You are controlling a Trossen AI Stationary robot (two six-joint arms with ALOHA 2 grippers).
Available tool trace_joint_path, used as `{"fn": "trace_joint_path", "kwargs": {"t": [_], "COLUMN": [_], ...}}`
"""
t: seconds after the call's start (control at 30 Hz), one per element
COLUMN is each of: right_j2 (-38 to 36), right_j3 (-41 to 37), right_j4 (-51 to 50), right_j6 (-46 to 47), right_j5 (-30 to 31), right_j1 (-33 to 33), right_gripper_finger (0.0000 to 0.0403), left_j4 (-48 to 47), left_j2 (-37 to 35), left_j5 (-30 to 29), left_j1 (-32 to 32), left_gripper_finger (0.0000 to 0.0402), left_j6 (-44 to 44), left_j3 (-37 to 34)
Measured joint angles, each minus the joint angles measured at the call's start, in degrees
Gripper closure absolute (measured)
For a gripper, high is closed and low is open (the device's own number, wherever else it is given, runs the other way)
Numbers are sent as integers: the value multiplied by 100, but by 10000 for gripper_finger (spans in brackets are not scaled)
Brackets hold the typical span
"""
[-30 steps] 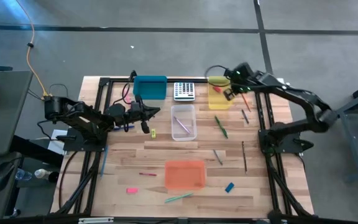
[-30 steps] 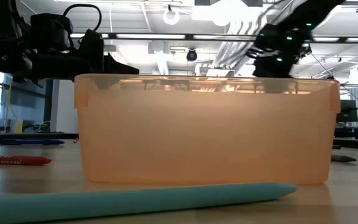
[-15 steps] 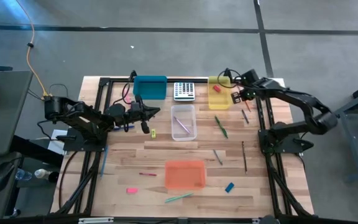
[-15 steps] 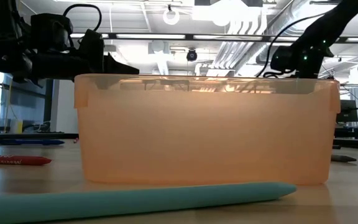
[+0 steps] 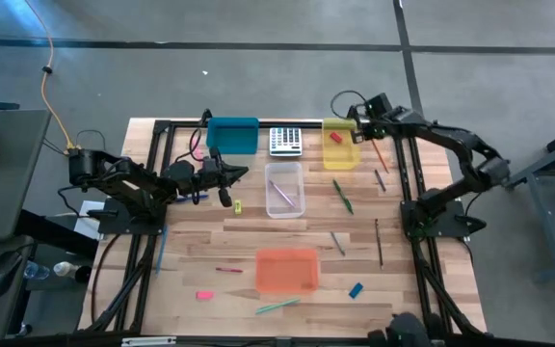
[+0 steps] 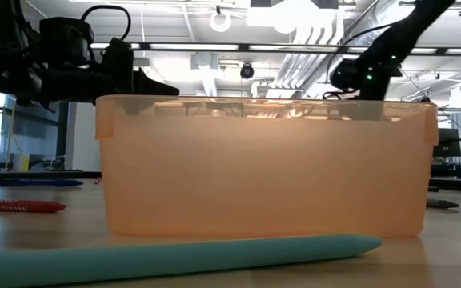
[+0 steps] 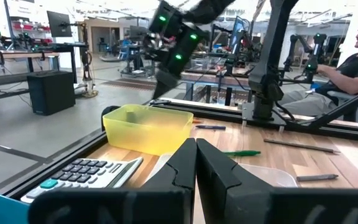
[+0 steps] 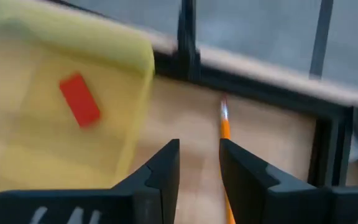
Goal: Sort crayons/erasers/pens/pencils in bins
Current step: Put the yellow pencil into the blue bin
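My right gripper (image 5: 357, 130) (image 8: 199, 163) hangs open by the far right corner of the yellow bin (image 5: 340, 145), with nothing between its fingers. A red eraser (image 8: 79, 101) lies on the yellow bin's floor (image 8: 36, 134). An orange pencil (image 8: 224, 127) lies on the wood beside that bin, below one of my right fingers. My left gripper (image 5: 231, 176) (image 7: 196, 163) is shut and holds nothing, near the clear bin (image 5: 284, 190), which has a purple pen in it. The teal bin (image 5: 232, 135) stands far left and the orange bin (image 5: 287, 270) near the front.
A calculator (image 5: 285, 142) sits between the teal and yellow bins. Loose on the wood lie a green pen (image 5: 343, 196), grey sticks (image 5: 337, 243), a yellow-green eraser (image 5: 238, 205), a pink eraser (image 5: 203, 295), a blue eraser (image 5: 356, 289) and a teal pen (image 5: 276, 306). Black frame rails border the table.
My right gripper has moved a little and come lower, and now hangs beside the yellow bin's far right corner. The red eraser has stayed in the bin.
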Motion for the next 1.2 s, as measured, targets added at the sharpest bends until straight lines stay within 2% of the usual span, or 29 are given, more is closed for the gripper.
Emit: {"fn": "trace_joint_path", "kwargs": {"t": [0.17, 0.3, 0.43, 0.87, 1.07, 1.2], "right_j2": [844, 1407, 1697, 1855, 1860, 1860], "right_j3": [958, 1294, 1268, 1139, 776, 768], "right_j4": [-824, -1158, -1177, -1166, -504, -503], "right_j6": [-308, -513, -639, -594, -585, -590], "right_j5": [-297, -516, -862, -790, -927, -928], "right_j1": [-523, -676, -752, -960, -960, -976], "right_gripper_finger": [297, 297, 297, 297, 297, 297], "left_j4": [0, -7, -22, -38, -42, -42], "left_j2": [0, 0, 0, 0, 0, 0], "left_j5": [47, 48, 48, 47, 46, 46], "left_j1": [0, 0, 0, 0, 0, 0], "left_gripper_finger": [401, 401, 401, 401, 401, 401], "left_j6": [-1, 0, 0, 0, 2, 2], "left_j3": [0, 0, 0, 0, 0, 0]}}
